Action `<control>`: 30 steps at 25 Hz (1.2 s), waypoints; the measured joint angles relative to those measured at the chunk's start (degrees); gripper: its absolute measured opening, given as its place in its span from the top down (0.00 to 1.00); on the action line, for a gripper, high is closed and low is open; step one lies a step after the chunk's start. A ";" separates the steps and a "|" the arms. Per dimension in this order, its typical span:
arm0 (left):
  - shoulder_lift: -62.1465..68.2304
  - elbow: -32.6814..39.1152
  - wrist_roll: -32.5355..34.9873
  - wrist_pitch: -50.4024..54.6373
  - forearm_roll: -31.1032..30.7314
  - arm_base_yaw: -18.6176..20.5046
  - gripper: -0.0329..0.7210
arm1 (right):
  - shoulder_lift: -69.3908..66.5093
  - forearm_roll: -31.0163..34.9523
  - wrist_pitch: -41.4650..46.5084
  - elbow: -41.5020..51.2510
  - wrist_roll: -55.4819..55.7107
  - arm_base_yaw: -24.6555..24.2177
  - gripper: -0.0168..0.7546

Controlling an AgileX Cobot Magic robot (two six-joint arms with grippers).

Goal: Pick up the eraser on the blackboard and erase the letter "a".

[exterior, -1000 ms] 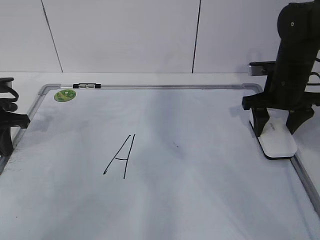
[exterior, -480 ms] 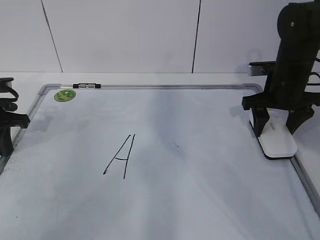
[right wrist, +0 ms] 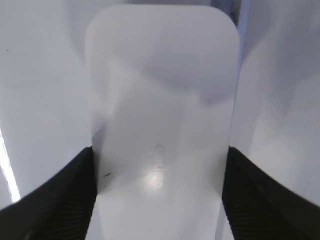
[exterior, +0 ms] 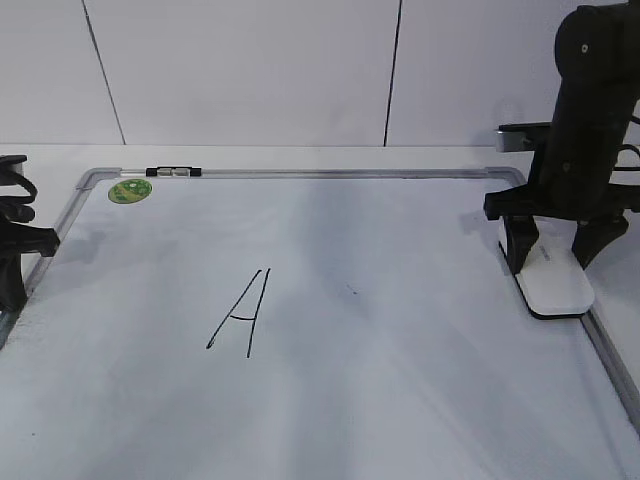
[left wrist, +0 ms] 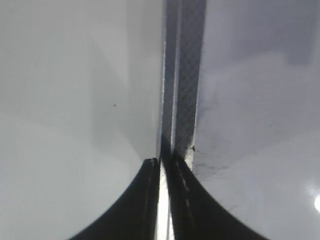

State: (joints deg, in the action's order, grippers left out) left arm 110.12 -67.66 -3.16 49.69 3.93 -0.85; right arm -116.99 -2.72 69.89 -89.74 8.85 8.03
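White plastic fills the right wrist view: the eraser [right wrist: 162, 115] lies flat between the right gripper's [right wrist: 160, 195] spread fingers, which flank its long sides at the blackboard's [exterior: 400, 400] right edge, beside the frame. Whether the pads already touch it cannot be told. The letter "a" to erase is the large capital on the board; only a faint speck [exterior: 350, 290] sits right of the capital "A" [exterior: 240, 312]. The glossy block could slip or twist as the fingers close, and a stray sweep could smear the capital instead. Only the exterior view shows the writing and the green sticker [exterior: 130, 190]. The left gripper [left wrist: 162, 200], pressed together, rests over the frame's left rail.
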 joint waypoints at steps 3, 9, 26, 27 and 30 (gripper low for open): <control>0.00 0.00 0.00 0.00 0.09 0.11 0.89 | 0.00 0.00 0.00 0.00 0.00 0.00 0.24; 0.00 0.00 0.00 0.00 0.27 0.19 0.89 | -0.24 0.81 0.00 0.00 0.00 0.00 0.17; 0.00 0.00 0.00 -0.09 0.48 0.19 0.89 | 4.07 2.08 0.00 -1.14 0.00 0.00 0.14; 0.00 0.00 0.00 -0.09 0.48 0.19 0.89 | 4.75 2.18 0.00 -1.14 0.00 0.00 0.14; 0.00 0.00 0.00 -0.09 0.48 0.19 0.89 | 6.66 2.72 0.00 -1.14 0.00 0.00 0.14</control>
State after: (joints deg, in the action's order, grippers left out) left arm 110.12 -67.66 -3.16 49.60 4.41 -0.66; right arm -110.34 0.00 69.89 -90.87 8.85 8.03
